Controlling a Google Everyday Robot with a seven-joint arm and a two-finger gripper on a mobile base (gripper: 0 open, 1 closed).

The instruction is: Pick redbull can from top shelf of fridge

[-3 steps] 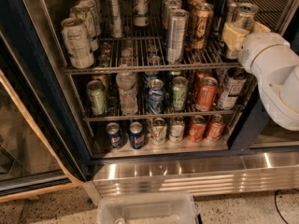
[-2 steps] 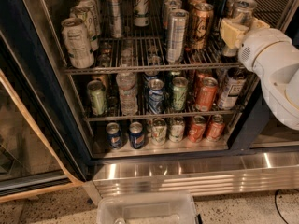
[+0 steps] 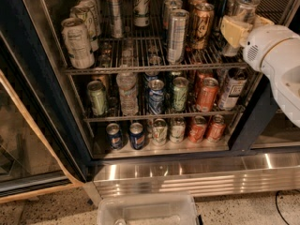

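At top shelf (image 3: 140,68) right end, gripper (image 3: 243,25) clamps redbull can (image 3: 246,4)

At the right end of the top shelf (image 3: 140,69) of the fridge (image 3: 187,175), the redbull can (image 3: 244,6) between the jaws.

This looks like an office pantry or shop corner: a glass-door drinks fridge (image 3: 187,175), its wire racks crowded with assorted cans (image 3: 157,96), stands on speckled flooring (image 3: 47,212) at seven o'clock. The gripper (image 3: 236,28) sits at two o'clock, by the top shelf (image 3: 140,68).
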